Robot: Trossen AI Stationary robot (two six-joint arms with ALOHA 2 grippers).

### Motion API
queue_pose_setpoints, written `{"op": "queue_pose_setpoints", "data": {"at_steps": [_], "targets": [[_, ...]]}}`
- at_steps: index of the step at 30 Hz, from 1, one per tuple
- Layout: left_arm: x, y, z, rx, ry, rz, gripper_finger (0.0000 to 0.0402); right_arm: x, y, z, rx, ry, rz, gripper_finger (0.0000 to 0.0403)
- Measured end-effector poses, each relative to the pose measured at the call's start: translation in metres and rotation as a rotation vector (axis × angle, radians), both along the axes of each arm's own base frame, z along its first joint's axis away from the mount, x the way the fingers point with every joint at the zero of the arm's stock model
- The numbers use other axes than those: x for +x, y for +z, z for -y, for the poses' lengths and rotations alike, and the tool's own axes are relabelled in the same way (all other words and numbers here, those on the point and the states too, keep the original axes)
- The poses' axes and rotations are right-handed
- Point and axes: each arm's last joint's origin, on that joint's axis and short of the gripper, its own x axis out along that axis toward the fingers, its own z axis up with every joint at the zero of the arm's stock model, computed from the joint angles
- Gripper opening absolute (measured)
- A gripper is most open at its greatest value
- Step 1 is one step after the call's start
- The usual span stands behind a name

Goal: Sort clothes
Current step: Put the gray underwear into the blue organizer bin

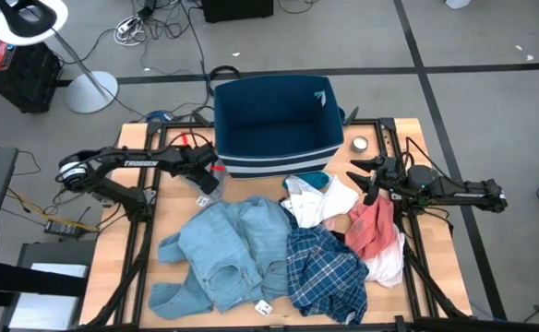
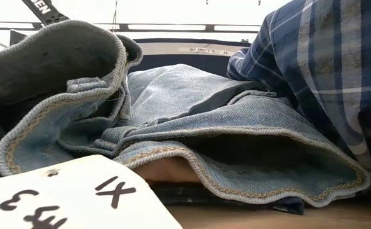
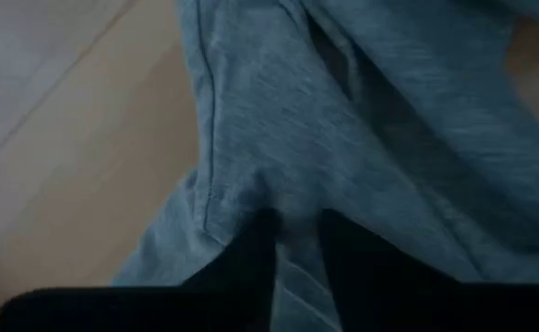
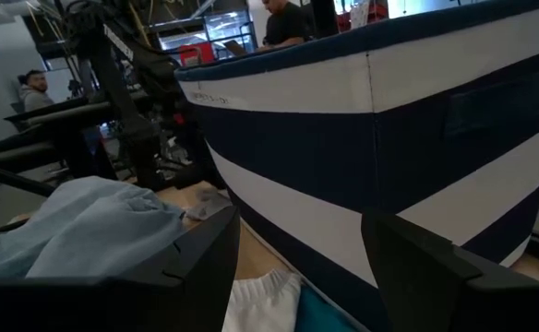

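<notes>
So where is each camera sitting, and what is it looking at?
High view: above the table, looking straight down at the clothes, the navy striped bin, and both arms, left gripper and right gripper.
Low view: at tabletop height, right against the light blue denim and plaid shirt; a bit of arm shows at the top.
Left wrist view: on the left arm, facing grey-blue knit cloth over the wood tabletop, its own dark fingers below.
Right wrist view: on the right arm, facing the bin's striped side, fingers apart.
Shared: high and right wrist views both show the bin.
</notes>
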Motion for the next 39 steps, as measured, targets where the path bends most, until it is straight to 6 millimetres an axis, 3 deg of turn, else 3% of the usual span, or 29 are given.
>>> {"op": "queue_pose_setpoints", "data": {"at_steps": [3, 7, 16, 26, 39], "targets": [[-0.001, 0.004, 0.002, 0.015, -0.024, 0.005, 0.0019, 0.0, 0.0, 0.0, 0.0, 0.0, -0.001, 0.023], [-0.006, 0.017, 0.007, 0.039, -0.022, 0.044, 0.0005, 0.0, 0.0, 0.0, 0.0, -0.001, -0.001, 0.023], [-0.036, 0.056, 0.023, 0.092, 0.028, 0.149, 0.0001, 0.0, 0.0, 0.0, 0.0, 0.0, 0.0, 0.023], [-0.073, 0.097, 0.042, 0.194, 0.058, 0.411, 0.0, 0.0, 0.0, 0.0, 0.0, 0.0, 0.0, 0.023], [-0.1, 0.186, 0.056, 0.384, 0.016, 0.724, 0.0, 0.0, 0.0, 0.0, 0.0, 0.0, 0.0, 0.023]]}}
